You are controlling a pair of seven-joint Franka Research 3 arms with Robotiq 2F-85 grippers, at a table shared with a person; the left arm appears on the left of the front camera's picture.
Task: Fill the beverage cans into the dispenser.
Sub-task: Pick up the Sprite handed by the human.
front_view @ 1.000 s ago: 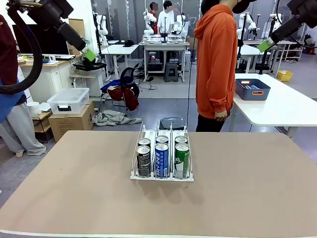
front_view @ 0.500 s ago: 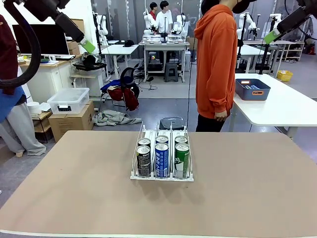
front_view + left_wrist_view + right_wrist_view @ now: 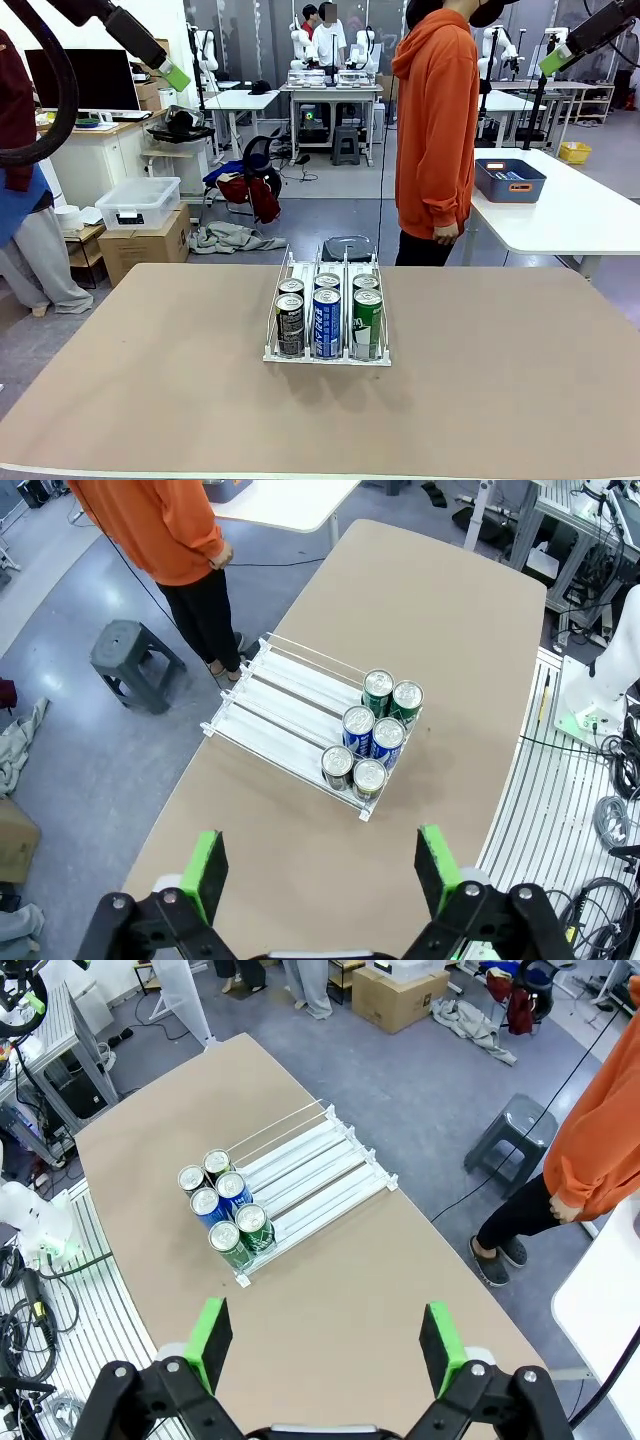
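Six beverage cans [image 3: 327, 325] | in dispenser [image 3: 303, 271] | two per lane | upright

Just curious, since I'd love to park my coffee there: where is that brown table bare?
The table is bare left and right of the rack, and between it and the near edge. Crowded: the rack's near end, six cans packed together. Its far lanes, toward the person, are empty.

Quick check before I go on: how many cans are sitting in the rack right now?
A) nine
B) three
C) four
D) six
D: the left wrist view shows six cans in the rack, two in each lane, grouped at one end.
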